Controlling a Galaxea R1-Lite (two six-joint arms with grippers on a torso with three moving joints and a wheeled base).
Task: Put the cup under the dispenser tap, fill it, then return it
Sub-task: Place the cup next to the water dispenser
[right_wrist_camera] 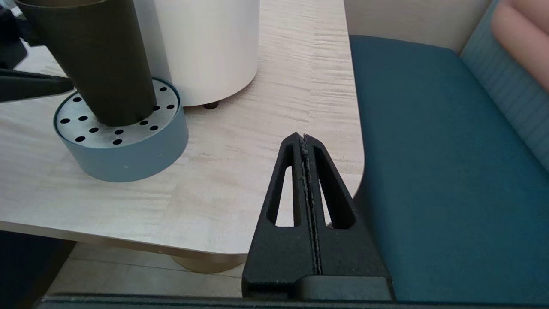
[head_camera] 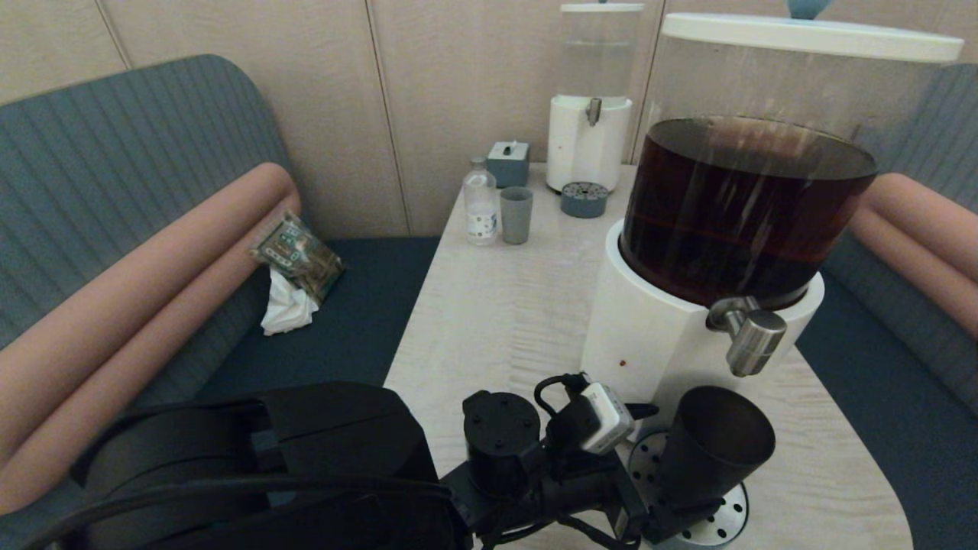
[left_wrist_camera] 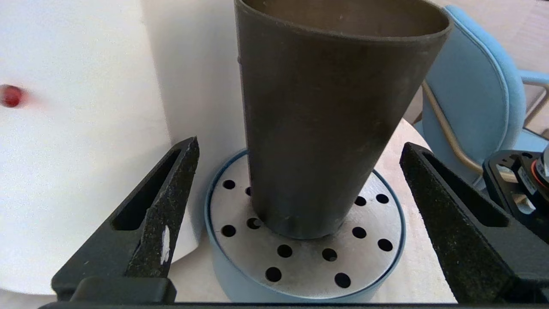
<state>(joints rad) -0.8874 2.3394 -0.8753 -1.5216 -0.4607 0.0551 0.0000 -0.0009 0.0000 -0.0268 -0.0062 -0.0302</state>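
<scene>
The matte black tapered tumbler (head_camera: pixel 714 443) stands upright at the lower right of the head view, on the round perforated steel drip tray (left_wrist_camera: pixel 300 253), just below the stubby brushed-steel tap (head_camera: pixel 752 336) of the large dispenser. My left gripper (left_wrist_camera: pixel 300 206) straddles it, fingers spread wide, touching nothing. My right gripper (right_wrist_camera: pixel 305 171) hangs off the table's edge, fingers pressed together. I judge the cup light and rigid but smooth, and heavier once filled; I'd grip it at mid-height, squarely, since the taper could let it slip.
</scene>
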